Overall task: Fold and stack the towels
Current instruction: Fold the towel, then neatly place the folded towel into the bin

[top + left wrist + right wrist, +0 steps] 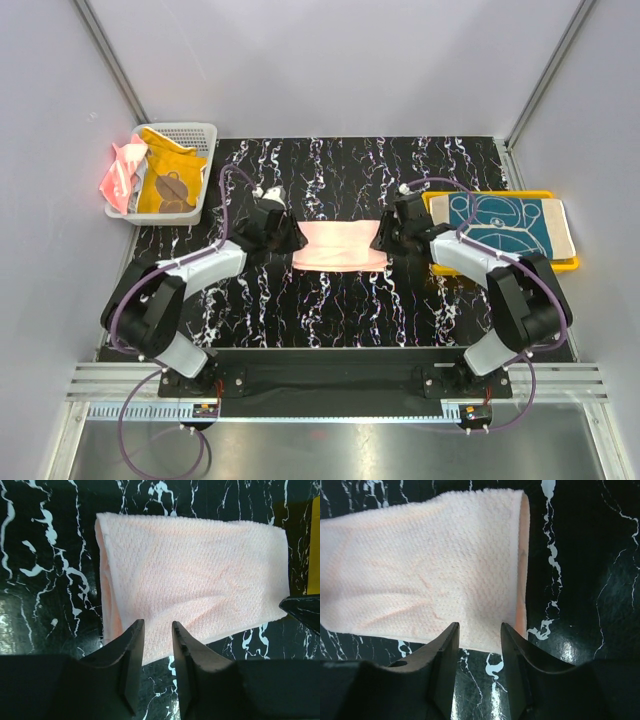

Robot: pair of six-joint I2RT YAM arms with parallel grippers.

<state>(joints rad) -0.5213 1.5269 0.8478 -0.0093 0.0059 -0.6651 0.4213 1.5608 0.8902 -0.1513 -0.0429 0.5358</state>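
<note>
At the left gripper point(157, 630): jaws part-open with a plain gap, nothing held. The tips hang over the near edge of the pale peach towel point(195, 575), toward its left end.

Right gripper point(480, 630): also part-open and empty. Its tips are over the same near edge, close to the towel's right end.

Risk 1: a pinch from here may take only the top layer. Cause: the cloth lies doubled and the fingers stand at its very margin, so the fold could peel open on lifting.

Risk 2: one side grips and the other misses. Cause: each gripper has only a thin overlap with the edge. The towel would then drag askew across the black marbled table point(330, 310).

Risk 3: the cloth catches the rim on the way to the stack. Cause: the yellow tray point(490, 194) sits just beside the right gripper.

Location of item: folded flat into a band, mid-table, spanning from one gripper to the other.

Further out, right: teal-and-cream towel point(505, 225), folded, on the tray.

Further out, far left: white mesh basket point(195, 130) holding the orange-yellow bear towel point(170, 180), with the coral pink towel point(122, 170) at its left rim. Both are unfolded.
</note>
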